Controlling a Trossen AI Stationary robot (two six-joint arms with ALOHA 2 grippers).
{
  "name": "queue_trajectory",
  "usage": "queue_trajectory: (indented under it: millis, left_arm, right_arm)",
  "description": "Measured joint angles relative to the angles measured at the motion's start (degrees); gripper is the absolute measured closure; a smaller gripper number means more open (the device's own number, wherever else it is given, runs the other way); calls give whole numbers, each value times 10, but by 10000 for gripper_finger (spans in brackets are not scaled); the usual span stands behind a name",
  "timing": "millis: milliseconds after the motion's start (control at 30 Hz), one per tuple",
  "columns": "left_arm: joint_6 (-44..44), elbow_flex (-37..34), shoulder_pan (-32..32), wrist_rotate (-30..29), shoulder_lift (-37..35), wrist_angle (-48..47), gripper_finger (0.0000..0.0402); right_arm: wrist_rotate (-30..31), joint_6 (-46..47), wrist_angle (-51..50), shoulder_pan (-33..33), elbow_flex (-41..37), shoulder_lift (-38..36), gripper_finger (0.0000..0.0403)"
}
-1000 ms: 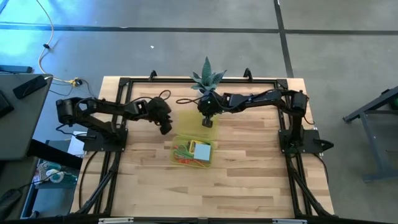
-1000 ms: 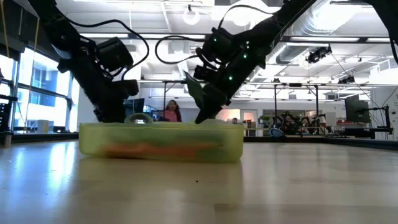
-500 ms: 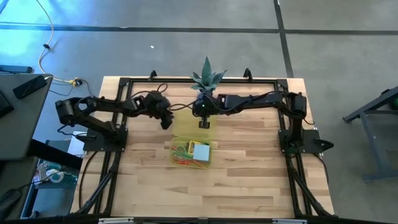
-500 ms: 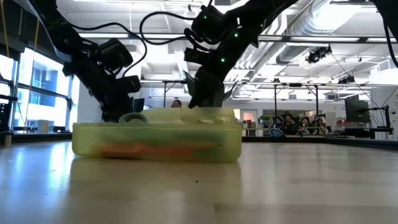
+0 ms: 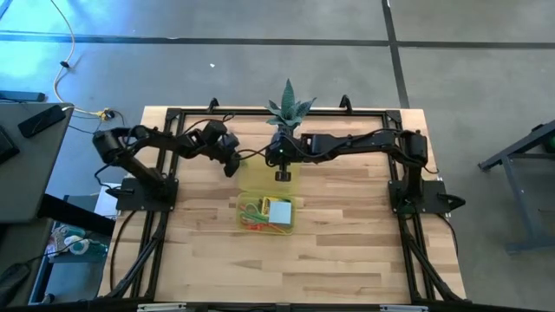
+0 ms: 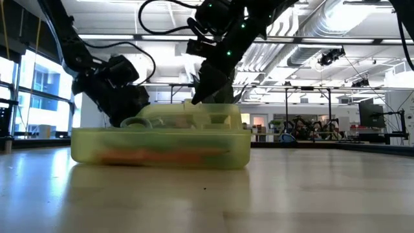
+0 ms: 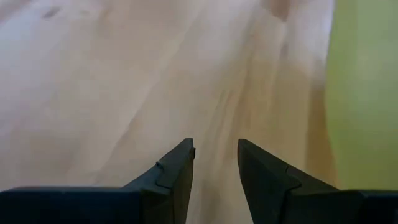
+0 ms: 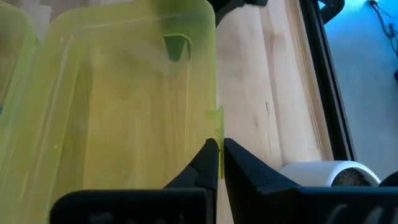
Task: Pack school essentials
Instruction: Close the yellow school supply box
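Note:
The translucent yellow-green case lies mid-table, with its base on the wood. Inside are a light-blue notepad and scissors with green and orange handles. Its hinged lid is open toward the far edge and tilted up. My right gripper is shut on the lid's far rim. My left gripper is open over bare wood just left of the lid and touches nothing. In the left wrist view the gripper shows the lid off to one side. My right gripper pinches the lid's far rim between its two fingers, by a small tab. The fingers come slanting down from the right. The rim is lifted off the table, and the lid tilts up from its hinge on the case.
A spiky green potted plant stands at the far edge just behind the right gripper; its white pot shows in the right wrist view. Black frame rails run along the far, left and right edges. Bare wood lies near and to both sides of the case.
My right gripper has risen and moved slightly left, keeping its hold. The lid's far rim has come up off the table while its hinge side stayed on the case. My left gripper has drawn back a little toward the far edge.

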Motion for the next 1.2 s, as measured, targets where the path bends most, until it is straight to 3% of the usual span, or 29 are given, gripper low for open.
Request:
queue_trajectory:
  millis: [500, 867, 1200]
  left_arm:
    - [-19, -1, 9, 174, 96, 138, 287]
    - [1, -1, 9, 175, 105, 163, 287]
    - [10, 0, 9, 167, 105, 163, 287]
  right_arm:
    - [14, -24, -7, 10, 2, 0, 396]
    - [28, -34, -5, 12, 2, 0, 387]
    - [29, 0, -5, 13, 2, -9, 288]
